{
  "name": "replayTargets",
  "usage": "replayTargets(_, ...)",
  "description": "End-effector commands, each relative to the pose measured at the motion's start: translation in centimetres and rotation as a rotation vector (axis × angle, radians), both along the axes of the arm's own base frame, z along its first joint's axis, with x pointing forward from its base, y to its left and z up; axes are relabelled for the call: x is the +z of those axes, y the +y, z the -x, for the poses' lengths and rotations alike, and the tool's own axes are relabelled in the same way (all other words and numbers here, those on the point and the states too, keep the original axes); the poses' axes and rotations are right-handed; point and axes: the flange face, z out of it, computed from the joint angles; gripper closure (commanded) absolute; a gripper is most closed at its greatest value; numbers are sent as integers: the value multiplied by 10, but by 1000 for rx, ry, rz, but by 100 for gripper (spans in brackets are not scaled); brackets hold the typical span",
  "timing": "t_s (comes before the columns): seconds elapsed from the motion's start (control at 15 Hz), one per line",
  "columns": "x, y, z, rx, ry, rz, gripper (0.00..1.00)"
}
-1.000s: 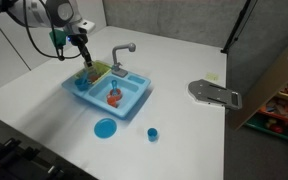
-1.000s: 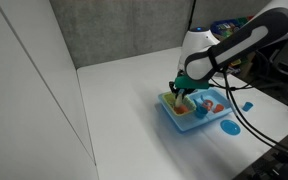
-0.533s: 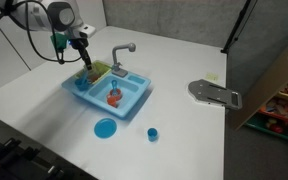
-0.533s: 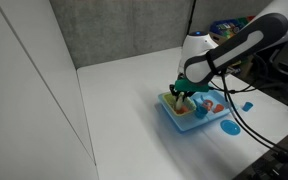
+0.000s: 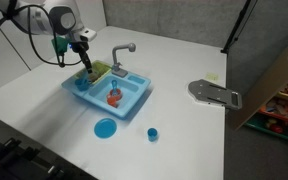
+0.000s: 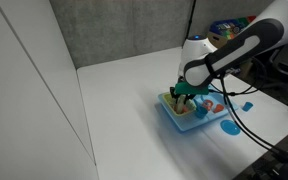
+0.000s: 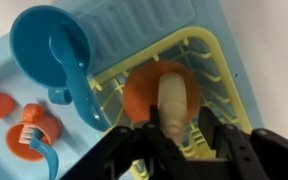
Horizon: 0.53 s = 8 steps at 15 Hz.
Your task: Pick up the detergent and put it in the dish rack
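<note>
The detergent (image 7: 171,98) is a small cream-beige bottle with a lumpy shape. It lies inside the yellow-green dish rack (image 7: 227,85), on an orange round piece (image 7: 136,95). The arm bends over the blue sink unit (image 5: 132,111), and the gripper (image 7: 179,140) points down above the rack. Its jaws are spread wider than the bottle (not pressing it, as far as I see). I count one bottle, one rack, two small blue cups (image 5: 152,133) and one blue disc (image 5: 105,128).

The arm (image 5: 56,18) bends down at the wrist, jaws pointing downward and spread apart.
</note>
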Motion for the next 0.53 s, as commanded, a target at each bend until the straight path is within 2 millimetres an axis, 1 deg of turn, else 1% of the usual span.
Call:
replayTargets(0.0, 2, 4, -5, -4, 5, 2, 22)
replayTargets(0.2, 9, 8, -4, 11, -6, 1, 0)
replayTargets(0.47, 28, 16, -7, 38, -26, 5, 0)
